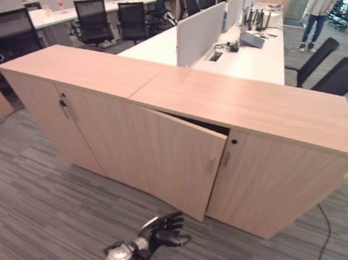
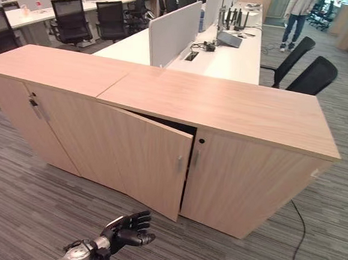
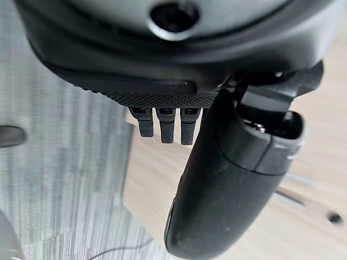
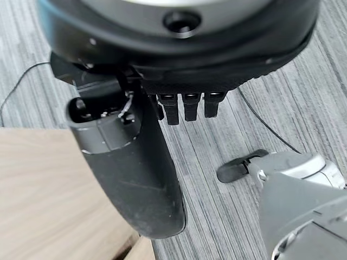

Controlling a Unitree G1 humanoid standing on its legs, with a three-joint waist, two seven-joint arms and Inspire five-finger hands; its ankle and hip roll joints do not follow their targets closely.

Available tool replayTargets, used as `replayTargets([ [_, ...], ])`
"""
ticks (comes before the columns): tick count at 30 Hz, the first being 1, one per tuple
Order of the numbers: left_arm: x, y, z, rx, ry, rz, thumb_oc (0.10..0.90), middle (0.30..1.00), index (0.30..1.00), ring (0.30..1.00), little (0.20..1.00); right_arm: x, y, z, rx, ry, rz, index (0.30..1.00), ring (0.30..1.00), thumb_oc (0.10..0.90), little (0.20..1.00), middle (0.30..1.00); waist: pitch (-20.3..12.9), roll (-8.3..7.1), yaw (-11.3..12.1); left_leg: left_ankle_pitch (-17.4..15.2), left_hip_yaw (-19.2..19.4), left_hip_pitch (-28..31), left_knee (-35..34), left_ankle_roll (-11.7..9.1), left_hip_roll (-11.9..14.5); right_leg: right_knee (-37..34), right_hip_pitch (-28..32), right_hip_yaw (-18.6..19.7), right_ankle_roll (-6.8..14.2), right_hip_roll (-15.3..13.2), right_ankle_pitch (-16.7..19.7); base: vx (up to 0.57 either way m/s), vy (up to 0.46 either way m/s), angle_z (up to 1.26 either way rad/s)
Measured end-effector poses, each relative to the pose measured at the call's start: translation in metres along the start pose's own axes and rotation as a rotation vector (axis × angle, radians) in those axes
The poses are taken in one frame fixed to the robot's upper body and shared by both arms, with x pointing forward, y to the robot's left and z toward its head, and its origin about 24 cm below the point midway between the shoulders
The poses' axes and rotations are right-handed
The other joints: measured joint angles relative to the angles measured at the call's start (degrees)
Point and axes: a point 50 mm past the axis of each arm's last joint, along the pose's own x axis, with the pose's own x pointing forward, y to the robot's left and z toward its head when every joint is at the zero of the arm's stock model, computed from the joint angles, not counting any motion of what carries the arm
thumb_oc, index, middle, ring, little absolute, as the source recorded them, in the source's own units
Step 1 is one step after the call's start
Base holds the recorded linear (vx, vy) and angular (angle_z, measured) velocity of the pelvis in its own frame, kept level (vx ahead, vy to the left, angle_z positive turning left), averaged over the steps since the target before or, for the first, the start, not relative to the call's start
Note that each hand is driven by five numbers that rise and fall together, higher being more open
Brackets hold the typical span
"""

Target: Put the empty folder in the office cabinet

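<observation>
While its flat wood-grain door (image 1: 180,160) stands ajar, the low office cabinet (image 1: 254,106) shows only a dark interior; no folder is visible. Left hand (image 1: 165,231), fingers relaxed, empty, above striped grey carpet (image 1: 47,210); right hand (image 4: 130,162) likewise open.

A grey striped carpet floor (image 1: 47,204) carried a long, low wooden office cabinet (image 1: 266,107) with a bare top; one cabinet door (image 1: 177,160) stood ajar. Behind it stood a white desk (image 1: 258,58) with a divider panel (image 1: 200,32) and dark devices (image 1: 252,38) on it. Black office chairs (image 1: 338,76) stood on the floor beside the desk.
</observation>
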Motion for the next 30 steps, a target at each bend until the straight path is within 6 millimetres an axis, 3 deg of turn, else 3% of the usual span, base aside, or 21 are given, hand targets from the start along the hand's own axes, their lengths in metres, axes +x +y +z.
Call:
replayTargets([
  [1,-0.005,0.014,-0.011,-0.032,0.039,0.075,0.8,0.9,0.9,0.9,0.9,0.0,-0.001,-0.003,-0.061,0.011,-0.005,0.9,0.9,0.8,0.9,0.9,0.4,-1.94,0.5,-2.0,-2.1,-2.3,4.4,1.0,-0.6,0.0,0.1,0.8,-2.8,0.0,0.9,-0.05,-0.002,-0.29],
  [2,-0.005,0.019,-0.018,-0.071,0.054,0.107,0.8,0.9,0.9,0.9,0.9,0.0,-0.003,-0.002,-0.082,0.009,-0.01,0.9,0.9,0.8,0.9,0.9,0.5,-2.33,0.3,-3.9,-4.5,-3.6,5.5,1.0,-2.3,0.2,0.1,1.4,-3.5,0.0,1.1,-0.05,0.016,-0.28],
  [5,-0.006,0.031,-0.05,-0.238,0.15,0.251,0.8,0.9,0.9,0.9,0.9,-0.002,-0.011,0.002,-0.135,0.013,-0.04,0.9,0.9,0.8,0.9,0.9,1.5,-2.7,0.2,-8.0,-8.2,-6.0,4.3,2.2,-9.7,-0.3,-0.4,2.6,-4.3,-0.1,1.5,-0.05,0.05,-0.23],
  [6,-0.004,0.039,-0.053,-0.39,0.137,0.343,0.8,0.9,0.9,0.9,0.9,-0.001,-0.01,0.001,-0.149,0.018,-0.04,0.9,0.9,0.8,0.9,0.9,1.9,-2.84,0.3,-8.8,-11.4,-7.1,2.2,3.1,-13.9,-0.3,-1.0,3.1,-4.3,-0.1,1.7,0.0,0.027,-0.31],
  [7,-0.004,0.043,-0.053,-0.432,0.136,0.387,0.8,0.9,0.9,0.9,0.9,-0.001,-0.007,0.001,-0.149,0.021,-0.033,0.9,0.9,0.8,0.9,0.9,2.4,-2.73,0.4,-8.7,-11.4,-7.0,1.1,3.3,-14.9,-0.3,-0.8,3.3,-4.7,0.2,2.1,0.07,0.051,-0.38],
  [10,-0.017,0.056,-0.073,-0.501,0.203,0.491,0.8,0.9,0.9,0.9,0.9,0.0,0.002,0.0,-0.158,0.013,-0.006,0.9,0.9,0.8,0.9,0.9,2.8,-1.44,0.0,-8.2,-12.0,-4.6,-0.8,3.9,-14.8,-0.4,0.5,6.1,-4.5,2.0,2.1,0.06,0.048,-0.55],
  [11,-0.025,0.061,-0.084,-0.489,0.274,0.557,0.8,0.9,0.9,0.9,0.9,0.001,0.007,0.001,-0.163,0.006,0.009,0.9,0.9,0.8,0.9,0.9,2.8,-0.72,-0.2,-8.2,-12.0,-2.7,-2.1,5.1,-14.3,-0.5,1.3,7.3,-4.3,2.5,1.9,0.09,0.136,-0.58],
  [12,-0.03,0.062,-0.09,-0.447,0.319,0.575,0.8,0.9,0.9,0.9,0.9,0.001,0.008,-0.001,-0.169,0.007,0.011,0.9,0.9,0.8,0.9,0.9,2.8,-0.32,-0.2,-8.4,-11.9,-1.6,-2.8,5.5,-14.2,-0.4,1.5,7.5,-4.1,2.6,1.7,0.08,0.162,-0.42],
  [13,-0.037,0.062,-0.1,-0.352,0.384,0.588,0.8,0.9,0.9,0.9,0.9,0.001,0.005,-0.008,-0.17,0.024,0.005,0.9,0.9,0.8,0.9,0.9,2.7,0.88,0.0,-9.5,-11.1,-0.5,-4.2,7.1,-14.2,-0.4,1.6,7.9,-3.5,2.6,1.4,0.07,0.19,-0.16],
  [20,-0.067,0.076,-0.117,-0.061,0.433,0.616,0.8,0.9,0.9,0.9,0.9,-0.001,-0.002,-0.034,-0.137,0.065,-0.006,0.9,0.9,0.8,0.9,0.9,2.2,2.54,0.4,-6.5,-9.1,3.7,-14.2,10.0,-16.0,-0.1,0.9,9.0,-0.1,0.6,1.0,0.02,0.107,-0.1],
  [26,-0.077,0.085,-0.121,-0.012,0.465,0.646,0.8,0.9,0.9,0.9,0.9,-0.002,-0.008,-0.045,-0.171,0.095,-0.023,0.9,0.9,0.8,0.9,0.9,1.0,1.29,0.2,-6.6,-9.3,3.4,-14.0,10.7,-16.7,-0.4,0.9,8.6,0.7,-0.2,0.8,0.03,0.052,0.03],
  [30,-0.059,0.078,-0.105,0.085,0.418,0.566,0.8,0.9,0.9,0.9,0.9,-0.001,-0.004,-0.04,-0.203,0.074,-0.014,0.9,0.9,0.8,0.9,0.9,-0.6,-0.23,0.2,-6.6,-9.3,3.5,-14.0,10.9,-16.9,-0.4,0.7,8.5,0.7,-0.3,0.7,0.0,0.06,0.01],
])
